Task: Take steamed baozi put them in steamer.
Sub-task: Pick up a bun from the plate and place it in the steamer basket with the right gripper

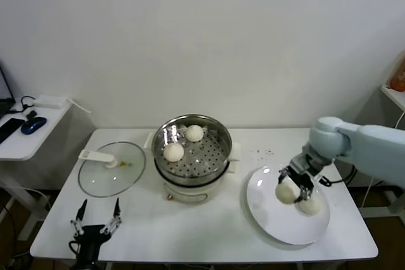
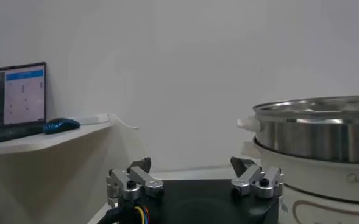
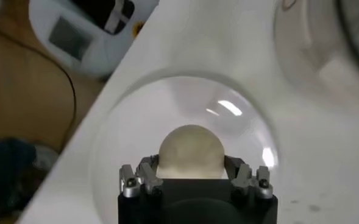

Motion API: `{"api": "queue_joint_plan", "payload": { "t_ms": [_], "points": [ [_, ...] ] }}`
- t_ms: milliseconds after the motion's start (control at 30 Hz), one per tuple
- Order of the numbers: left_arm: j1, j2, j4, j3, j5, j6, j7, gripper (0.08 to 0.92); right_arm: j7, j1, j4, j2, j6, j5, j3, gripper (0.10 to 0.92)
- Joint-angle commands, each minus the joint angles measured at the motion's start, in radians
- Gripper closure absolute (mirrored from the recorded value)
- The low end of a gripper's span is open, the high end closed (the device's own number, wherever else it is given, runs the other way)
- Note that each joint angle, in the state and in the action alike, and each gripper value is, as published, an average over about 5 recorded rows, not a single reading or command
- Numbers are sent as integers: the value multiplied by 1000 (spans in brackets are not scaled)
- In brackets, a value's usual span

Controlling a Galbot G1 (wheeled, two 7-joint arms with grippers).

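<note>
The shiny steel steamer (image 1: pixel 212 156) stands on its white pot base at the table's middle, with two off-white baozi in it, one at the back (image 1: pixel 194 133) and one at the left (image 1: pixel 173 152). My right gripper (image 1: pixel 292 184) is over the white plate (image 1: pixel 278 226), shut on a third baozi (image 1: pixel 286 193). A fourth baozi (image 1: pixel 310 205) lies on the plate just beside it. In the right wrist view the held baozi (image 3: pixel 191 149) sits between the fingers (image 3: pixel 144 173) above the plate (image 3: pixel 124 134). My left gripper (image 1: pixel 96 216) is open and empty near the table's front left edge; it also shows in the left wrist view (image 2: pixel 192 167), with the steamer (image 2: pixel 319 131) to one side.
A flat glass lid with a white handle (image 1: pixel 112 167) lies left of the steamer. A side table with a blue mouse (image 1: pixel 33 124) stands at far left. The plate lies close to the table's front right edge.
</note>
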Motion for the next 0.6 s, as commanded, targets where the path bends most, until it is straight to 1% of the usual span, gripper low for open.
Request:
{"api": "queue_joint_plan", "payload": {
  "t_ms": [33, 167, 333, 467, 600],
  "points": [
    [2, 1, -1, 0, 4, 2, 1, 177, -25, 283, 76, 100, 271, -150, 4, 317],
    [1, 1, 0, -1, 5, 4, 0, 177, -24, 350, 106, 185, 334, -145, 42, 320],
    [5, 1, 0, -1, 4, 3, -1, 177, -24, 351, 112, 297, 364, -142, 106, 321],
    [11, 1, -1, -2, 4, 1, -1, 177, -25, 293, 81, 394, 371, -172, 157, 321],
    [13, 1, -6, -4, 4, 2, -2, 177, -26, 219, 14, 495, 383, -239, 192, 321]
  ]
}}
